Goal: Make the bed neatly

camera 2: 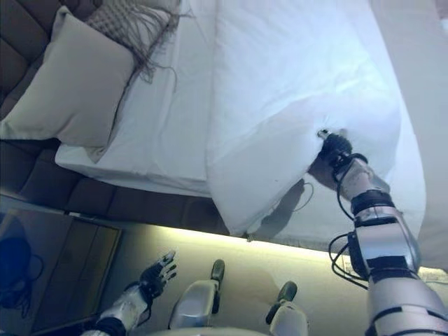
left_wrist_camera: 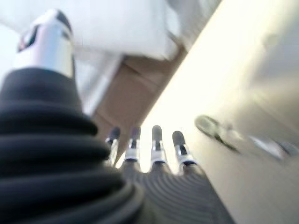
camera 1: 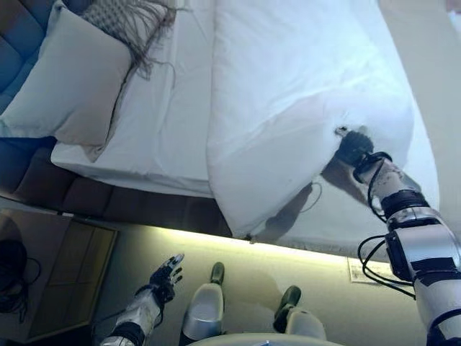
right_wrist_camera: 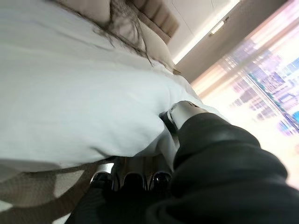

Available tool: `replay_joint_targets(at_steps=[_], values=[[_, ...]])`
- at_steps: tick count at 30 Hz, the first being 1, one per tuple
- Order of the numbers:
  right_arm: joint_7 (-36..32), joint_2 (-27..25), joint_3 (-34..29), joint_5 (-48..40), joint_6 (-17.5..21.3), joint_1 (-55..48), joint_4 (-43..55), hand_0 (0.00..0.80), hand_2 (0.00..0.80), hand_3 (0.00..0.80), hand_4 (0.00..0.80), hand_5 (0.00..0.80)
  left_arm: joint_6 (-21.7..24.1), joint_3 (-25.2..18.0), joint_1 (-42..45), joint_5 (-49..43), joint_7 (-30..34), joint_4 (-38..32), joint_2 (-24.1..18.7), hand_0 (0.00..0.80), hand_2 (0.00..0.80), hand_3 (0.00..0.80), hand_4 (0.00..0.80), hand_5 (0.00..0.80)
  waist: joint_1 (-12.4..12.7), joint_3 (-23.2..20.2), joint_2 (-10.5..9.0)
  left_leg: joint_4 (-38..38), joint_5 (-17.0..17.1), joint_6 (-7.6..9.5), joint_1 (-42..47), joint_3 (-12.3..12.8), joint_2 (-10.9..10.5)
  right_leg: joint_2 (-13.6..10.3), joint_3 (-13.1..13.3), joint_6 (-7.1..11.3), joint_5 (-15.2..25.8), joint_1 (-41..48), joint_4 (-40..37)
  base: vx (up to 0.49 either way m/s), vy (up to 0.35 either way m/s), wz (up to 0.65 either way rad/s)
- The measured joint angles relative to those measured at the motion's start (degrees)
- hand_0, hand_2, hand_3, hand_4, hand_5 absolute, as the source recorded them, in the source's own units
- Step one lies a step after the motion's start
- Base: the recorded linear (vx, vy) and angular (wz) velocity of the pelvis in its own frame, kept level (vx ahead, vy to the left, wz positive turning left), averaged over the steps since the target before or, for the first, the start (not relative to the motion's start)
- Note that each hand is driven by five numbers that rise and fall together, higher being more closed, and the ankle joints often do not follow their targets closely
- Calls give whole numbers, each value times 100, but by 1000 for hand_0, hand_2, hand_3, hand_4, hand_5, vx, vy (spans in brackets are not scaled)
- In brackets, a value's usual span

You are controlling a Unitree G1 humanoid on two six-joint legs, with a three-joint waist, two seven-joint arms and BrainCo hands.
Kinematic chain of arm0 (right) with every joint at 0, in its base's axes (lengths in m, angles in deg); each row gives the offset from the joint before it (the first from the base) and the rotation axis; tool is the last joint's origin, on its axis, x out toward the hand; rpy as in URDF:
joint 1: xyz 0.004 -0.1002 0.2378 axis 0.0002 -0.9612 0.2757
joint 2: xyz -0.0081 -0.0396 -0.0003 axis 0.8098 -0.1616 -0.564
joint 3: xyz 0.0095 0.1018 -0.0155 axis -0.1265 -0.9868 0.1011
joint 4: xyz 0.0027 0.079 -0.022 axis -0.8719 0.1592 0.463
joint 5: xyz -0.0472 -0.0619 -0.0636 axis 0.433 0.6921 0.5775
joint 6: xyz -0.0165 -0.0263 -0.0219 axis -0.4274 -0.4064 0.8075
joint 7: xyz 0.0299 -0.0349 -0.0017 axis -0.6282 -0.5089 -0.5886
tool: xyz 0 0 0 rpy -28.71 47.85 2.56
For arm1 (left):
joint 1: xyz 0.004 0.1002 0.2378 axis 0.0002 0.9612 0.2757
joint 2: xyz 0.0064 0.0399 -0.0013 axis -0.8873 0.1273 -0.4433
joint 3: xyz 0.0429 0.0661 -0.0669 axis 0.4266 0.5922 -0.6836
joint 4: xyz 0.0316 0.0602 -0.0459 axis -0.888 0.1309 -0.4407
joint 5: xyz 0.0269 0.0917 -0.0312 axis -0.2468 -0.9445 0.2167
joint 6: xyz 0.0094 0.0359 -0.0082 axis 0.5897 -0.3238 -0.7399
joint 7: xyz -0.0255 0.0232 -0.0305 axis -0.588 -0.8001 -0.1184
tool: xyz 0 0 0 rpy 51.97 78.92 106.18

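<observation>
A white duvet (camera 1: 302,94) lies bunched on the bed, its edge hanging over the near side of the mattress (camera 1: 166,115). My right hand (camera 1: 353,148) is shut on the duvet's lower edge, fingers curled under the fold and thumb on top in the right wrist view (right_wrist_camera: 182,114). A beige pillow (camera 1: 68,76) lies at the head of the bed, with a grey fringed cushion (camera 1: 133,18) beside it. My left hand (camera 1: 166,274) hangs low beside the bed, open and empty, fingers straight in the left wrist view (left_wrist_camera: 154,144).
A dark upholstered headboard (camera 1: 18,43) stands on the left. A glossy nightstand (camera 1: 57,274) stands at the lower left. A lit strip runs under the bed frame (camera 1: 144,209). A beige cover lies on the right side of the bed.
</observation>
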Motion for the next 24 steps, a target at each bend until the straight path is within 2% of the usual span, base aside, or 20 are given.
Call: replay_joint_targets(at_steps=[4, 8, 11, 15, 24], values=[[5, 380, 304, -1, -87, -171, 303, 800, 800, 800, 800, 800, -227, 121, -159, 760, 276, -46, 59, 0, 0, 0, 0, 0, 2, -136, -80, -120, 3, -8, 221, -24, 3, 60, -89, 21, 85, 332, -315, 145, 14, 7], [22, 712, 470, -1, -90, -316, 635, 800, 800, 800, 800, 800, -579, 129, -204, 1860, 538, -469, 289, 0, 0, 0, 0, 0, -2, -161, -122, -159, 2, -11, 345, -19, 6, 88, -90, 31, 96, 507, -415, 91, -27, 4], [101, 989, 545, -4, -88, -316, 680, 800, 800, 800, 800, 800, -780, 364, -511, 2540, 538, -538, 390, 0, 0, 0, 0, 0, -2, -207, -238, -156, 22, -43, 342, -21, 54, 141, -89, 10, 96, 511, -416, 25, -96, 1], [293, 1214, 768, -65, -19, -317, 789, 800, 800, 800, 800, 800, -901, 444, -983, 3384, 255, -543, 525, 0, 0, 0, 0, 0, -12, -193, -509, -152, 53, -101, 318, -20, 157, 238, -78, -60, 113, 475, -417, -52, -146, -4], [402, 1670, 983, -786, 664, -166, 955, 800, 800, 800, 800, 800, -948, 413, -1535, 6002, -622, -428, 711, 0, 0, 0, 0, 0, -1, 75, -1143, -2, 145, -272, -299, -56, 425, 521, -54, -285, 205, -105, -379, -105, -145, -4]])
